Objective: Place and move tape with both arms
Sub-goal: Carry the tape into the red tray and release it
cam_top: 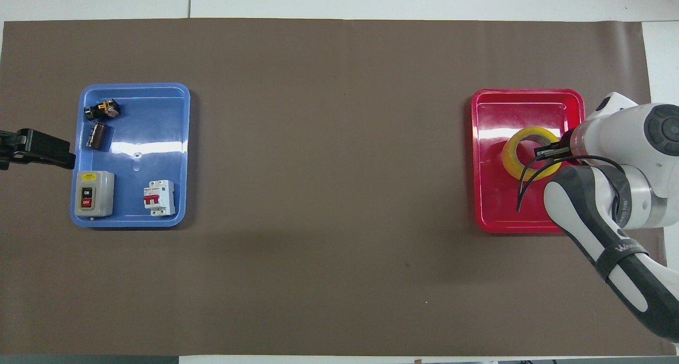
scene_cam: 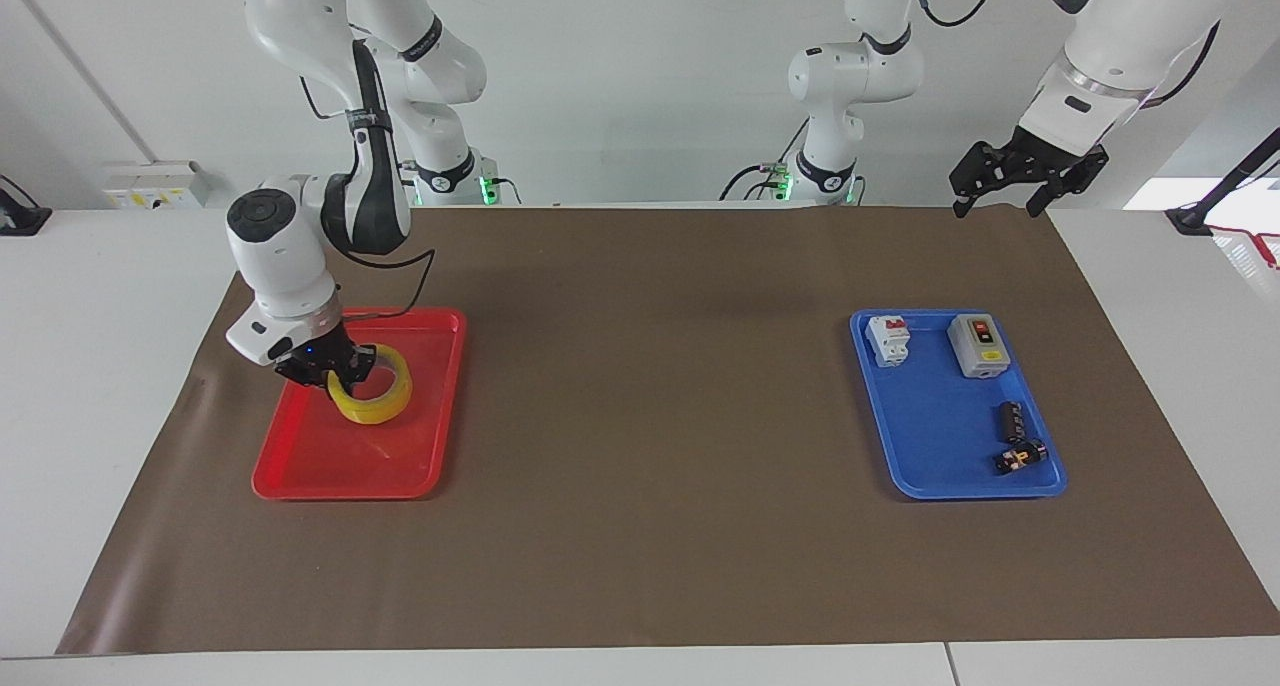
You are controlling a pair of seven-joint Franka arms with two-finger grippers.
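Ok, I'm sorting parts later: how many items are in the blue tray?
4, none seemingly hidden. In the blue plastic tray: grey on/off switch box and white circuit breaker nearer the robots; black push-button part and dark cylindrical capacitor farther.

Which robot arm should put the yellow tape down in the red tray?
The right: its pincer is shut on the tape, over the red tray. The left pincer waits open, up by the blue tray's end.
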